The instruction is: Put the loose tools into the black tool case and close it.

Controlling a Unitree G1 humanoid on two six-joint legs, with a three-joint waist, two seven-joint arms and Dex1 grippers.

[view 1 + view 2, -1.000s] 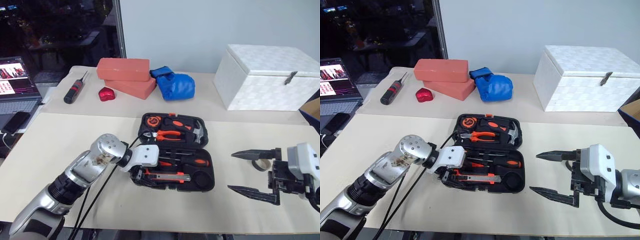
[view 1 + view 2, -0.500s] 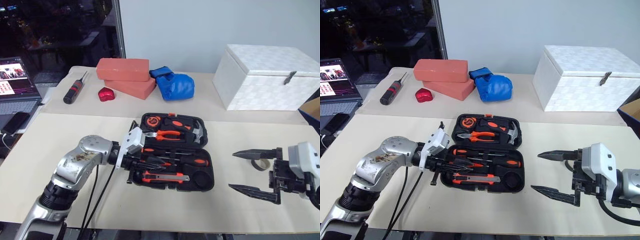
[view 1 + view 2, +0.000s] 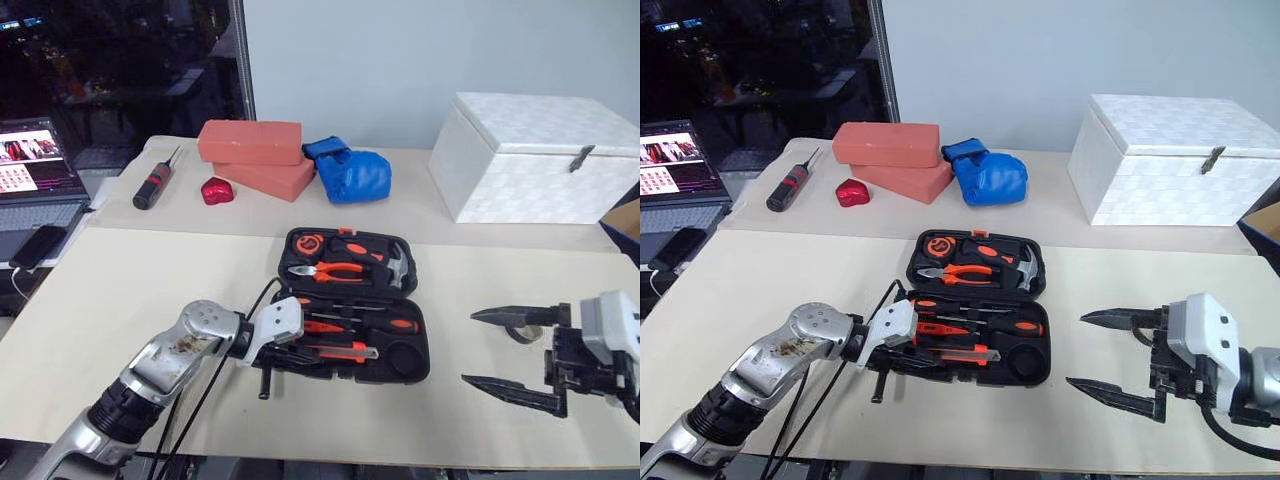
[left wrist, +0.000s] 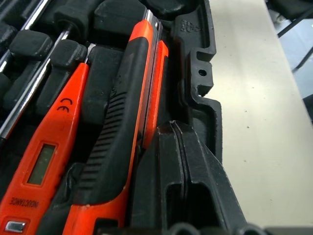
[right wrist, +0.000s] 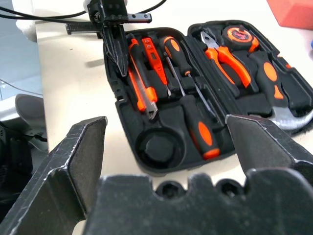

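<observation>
The black tool case [image 3: 410, 368] lies open in the middle of the table. Its near half holds slim orange-and-black screwdrivers [image 3: 388, 324] and the orange-and-black utility knife [image 4: 122, 122]. A round recess [image 5: 159, 147] in that half is empty. My left gripper [image 4: 173, 126] is shut with nothing between its fingers. Its tip rests at the knife's end, against the case's near left wall. Right of the case my right gripper [image 3: 468, 348] hangs open over the table. The grey tape roll [image 3: 522, 333] lies just behind its upper finger.
A white box [image 3: 540, 155] stands at the back right. Two red bricks [image 3: 250, 150], a blue glove [image 3: 352, 172], a small red object [image 3: 215, 190] and a black-and-red screwdriver [image 3: 155, 183] lie at the back left. A laptop [image 3: 35, 165] and phone [image 3: 35, 245] sit at the far left.
My left gripper has shut. It drew back to the case's left edge, then sank to the knife's end at the near left corner. The right gripper has stayed put.
</observation>
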